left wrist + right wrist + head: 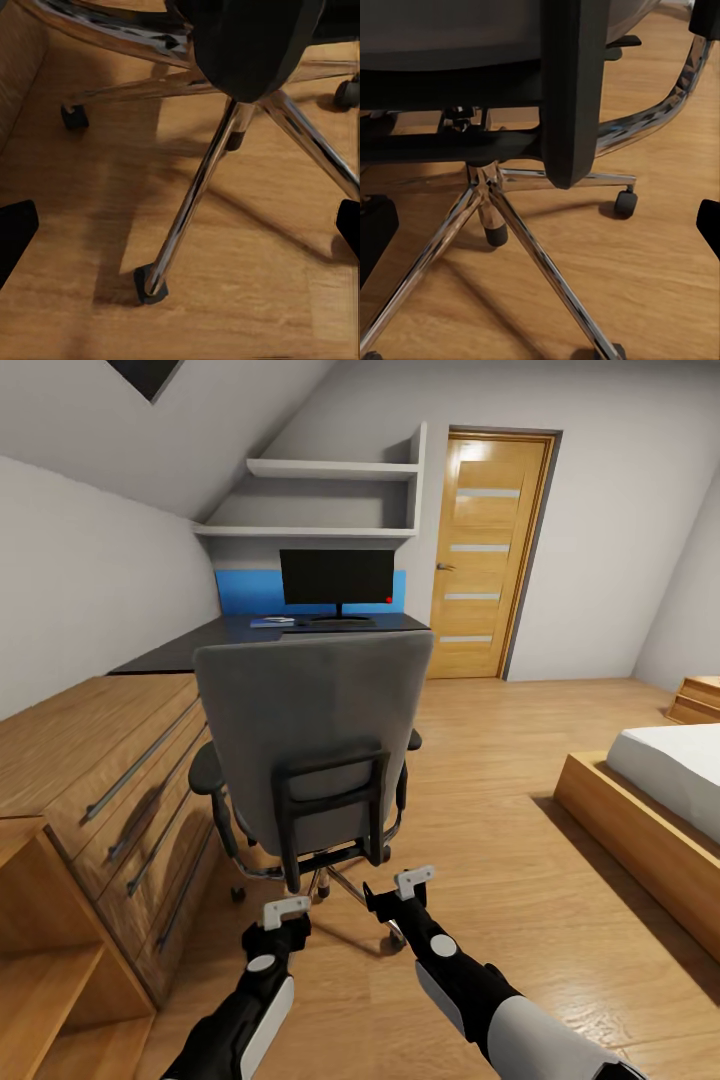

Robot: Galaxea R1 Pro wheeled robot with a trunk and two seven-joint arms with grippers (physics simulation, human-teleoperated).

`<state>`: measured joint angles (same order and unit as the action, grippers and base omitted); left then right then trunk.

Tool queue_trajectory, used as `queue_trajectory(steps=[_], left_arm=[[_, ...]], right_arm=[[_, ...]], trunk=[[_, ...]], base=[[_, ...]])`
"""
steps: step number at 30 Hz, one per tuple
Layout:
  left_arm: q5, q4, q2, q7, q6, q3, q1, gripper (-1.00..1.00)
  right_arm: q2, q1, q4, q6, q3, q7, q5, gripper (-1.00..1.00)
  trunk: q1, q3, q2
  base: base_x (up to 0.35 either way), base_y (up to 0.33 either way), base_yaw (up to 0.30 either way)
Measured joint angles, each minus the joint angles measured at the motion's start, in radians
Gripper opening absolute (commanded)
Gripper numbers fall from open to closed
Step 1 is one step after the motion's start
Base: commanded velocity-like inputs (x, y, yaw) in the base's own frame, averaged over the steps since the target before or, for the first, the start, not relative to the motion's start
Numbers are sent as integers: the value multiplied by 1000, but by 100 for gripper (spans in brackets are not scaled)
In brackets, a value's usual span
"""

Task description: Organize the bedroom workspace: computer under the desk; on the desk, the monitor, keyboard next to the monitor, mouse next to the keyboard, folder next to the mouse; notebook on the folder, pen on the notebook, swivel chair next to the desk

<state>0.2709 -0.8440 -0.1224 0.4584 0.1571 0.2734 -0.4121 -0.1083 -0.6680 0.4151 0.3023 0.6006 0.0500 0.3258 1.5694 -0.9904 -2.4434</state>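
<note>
So the swivel chair [312, 740] is parked in the middle of the wood floor [520, 840], its tall grey back facing the robot and its chrome star base [217, 150] sitting on castors just ahead of both arms. Behind it, further into the corner, the black desk [200, 645] runs along the sloped wall, and the monitor [337, 578] stands upright on it under the white shelves [330, 500]. Something flat and blue [272, 621] lies on the desk just beside the monitor's stand, too small to make out properly.

Left pincer [286, 909] and right pincer [414, 879] both hang low right behind the chair, fingers spread apart, gripping nothing. A wooden drawer unit [120, 780] is on the left, a bed [660, 800] on the right, the door [490, 550] beyond.
</note>
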Motion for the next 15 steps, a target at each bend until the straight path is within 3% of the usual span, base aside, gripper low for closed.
queue_trajectory(steps=[4, 9, 15], left_arm=[[0, 0, 1, 2, -1, 25, 0, 100], [1, -1, 2, 3, -1, 26, 0, 100], [2, -1, 3, 3, -2, 25, 0, 100]], right_arm=[[0, 0, 0, 0, 0, 0, 0, 100], [2, 0, 0, 0, 0, 0, 0, 100], [15, 0, 1, 0, 1, 0, 0, 100]], trunk=[[0, 0, 0], [0, 0, 0], [0, 0, 0]], base=[[0, 0, 0], [1, 0, 0], [162, 0, 0]])
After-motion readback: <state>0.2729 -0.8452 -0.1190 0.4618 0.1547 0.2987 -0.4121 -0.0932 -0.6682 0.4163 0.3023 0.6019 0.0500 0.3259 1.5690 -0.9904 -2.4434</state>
